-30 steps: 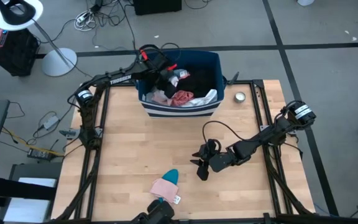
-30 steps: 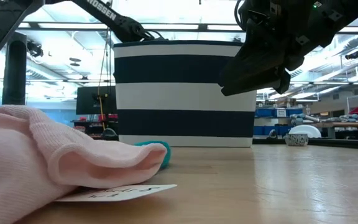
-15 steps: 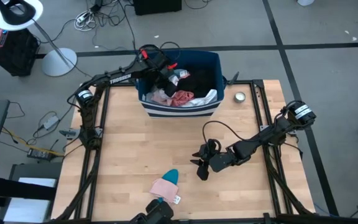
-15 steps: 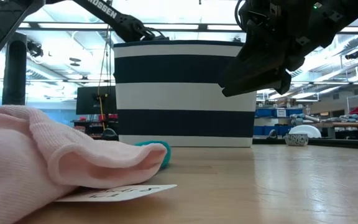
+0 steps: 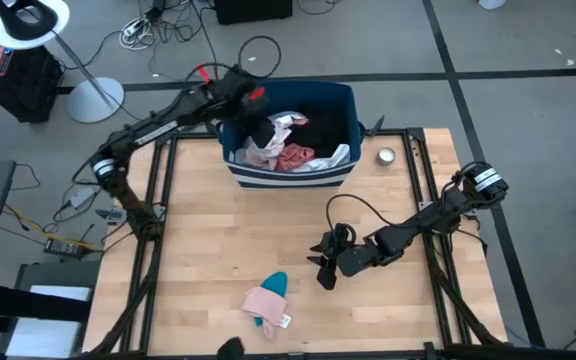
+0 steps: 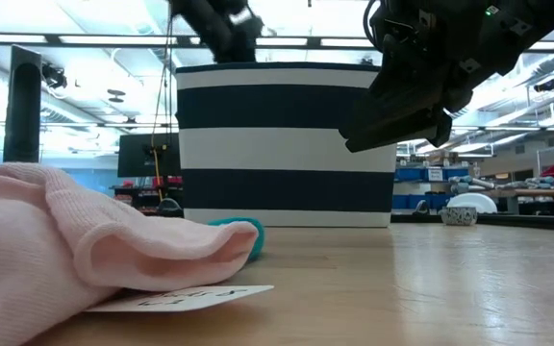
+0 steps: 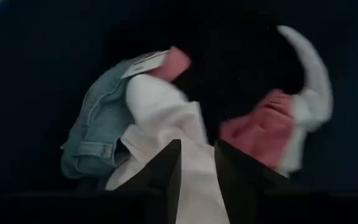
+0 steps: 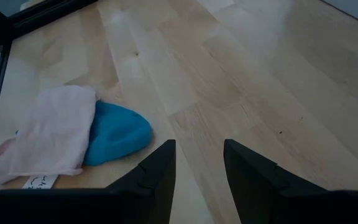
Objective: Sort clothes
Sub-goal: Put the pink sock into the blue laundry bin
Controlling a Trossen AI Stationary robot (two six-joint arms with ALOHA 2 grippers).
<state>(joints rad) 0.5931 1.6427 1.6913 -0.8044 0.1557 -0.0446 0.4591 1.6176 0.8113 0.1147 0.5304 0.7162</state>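
Bin [image 5: 290, 172] sits at the far edge of the table [image 5: 208, 250], a small tin [image 5: 385, 155] just right of it, and bare wood runs wide between it and the near side. Left gripper [image 5: 251, 108] hangs over the bin's left rim, fingers a little apart above the white garment [image 7: 166, 118], nothing clamped; a second ago it was lower in the heap and shut, and the arm has swung up and out leftward. Right gripper [image 8: 196, 163] hovers mid-table, unmoved, fingers apart and empty. Pink garment [image 8: 45, 134] and teal one [image 8: 117, 132] lie touching near the table's front edge.
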